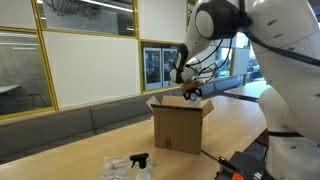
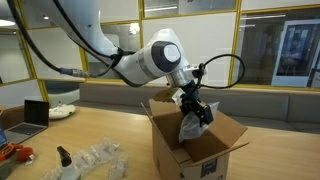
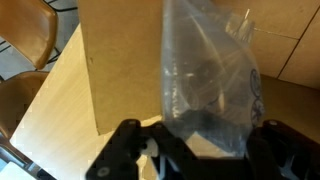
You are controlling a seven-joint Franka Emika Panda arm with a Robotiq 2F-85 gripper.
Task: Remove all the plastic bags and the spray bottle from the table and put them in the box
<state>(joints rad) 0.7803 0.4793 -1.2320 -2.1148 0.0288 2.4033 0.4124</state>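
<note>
My gripper (image 2: 196, 108) hangs over the open cardboard box (image 2: 190, 150) and is shut on a clear plastic bag (image 2: 190, 126), which dangles into the box opening. In the wrist view the bag (image 3: 210, 80) hangs between my fingers (image 3: 200, 140) in front of a box flap (image 3: 125, 60). The black-topped spray bottle (image 2: 64, 158) stands on the table next to more clear plastic bags (image 2: 98, 158). They also show in an exterior view, the bottle (image 1: 141, 160) among the bags (image 1: 122, 168), in front of the box (image 1: 180, 125).
A laptop (image 2: 38, 113) and a white object (image 2: 62, 111) sit at the table's far end. A red and black object (image 1: 240, 165) lies by the robot base. A grey bench (image 1: 60, 125) runs along the glass wall behind the table.
</note>
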